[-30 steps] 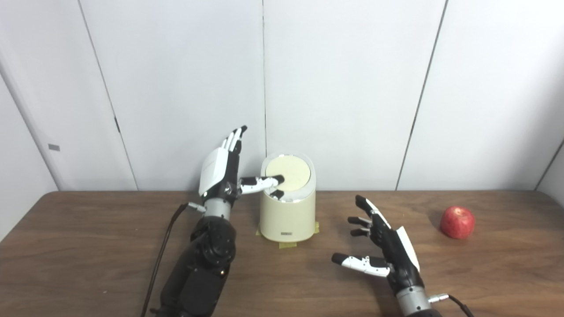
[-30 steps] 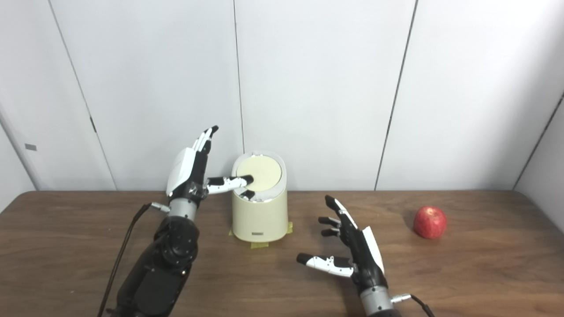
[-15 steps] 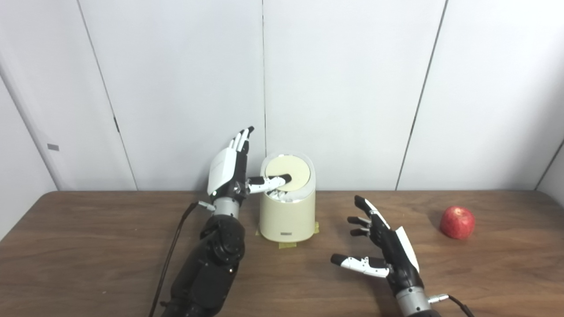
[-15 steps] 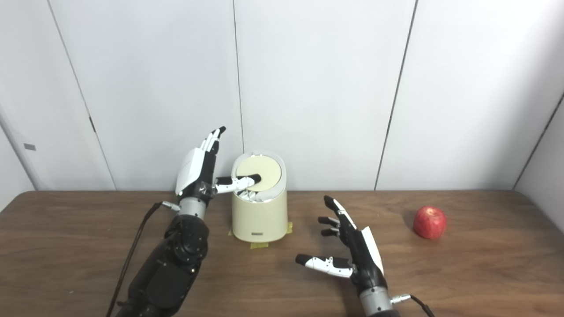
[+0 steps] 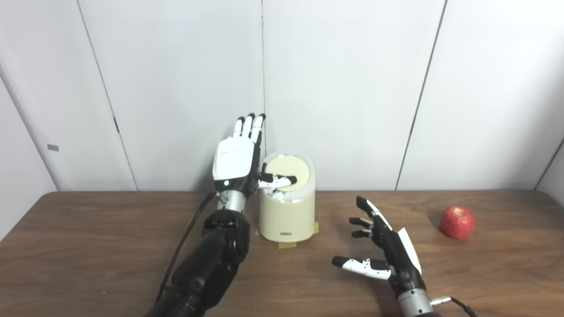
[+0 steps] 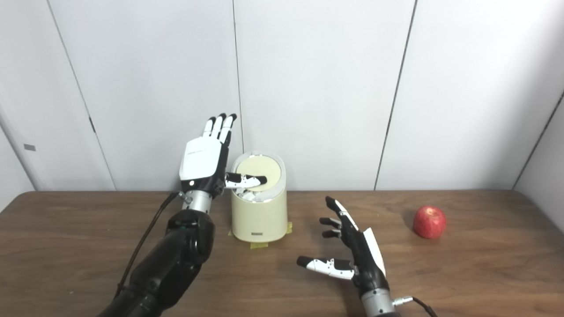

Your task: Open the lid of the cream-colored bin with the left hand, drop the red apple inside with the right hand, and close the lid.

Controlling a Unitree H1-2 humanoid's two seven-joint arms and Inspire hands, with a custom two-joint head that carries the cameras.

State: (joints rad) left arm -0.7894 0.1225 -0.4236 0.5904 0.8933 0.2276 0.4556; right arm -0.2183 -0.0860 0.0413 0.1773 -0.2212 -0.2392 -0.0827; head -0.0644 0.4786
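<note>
left hand (image 5: 234,160) now turned upright, thumb on lid (image 5: 286,171) — right hand (image 5: 392,259) unmoved

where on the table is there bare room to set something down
Bare wood lies between the right robot hand and the red apple, and left of the left arm. It is crowded where the left robot hand meets the cream-colored bin.

The left hand (image 5: 235,160) has turned its back toward the camera and moved closer to the bin (image 5: 287,207).
</note>
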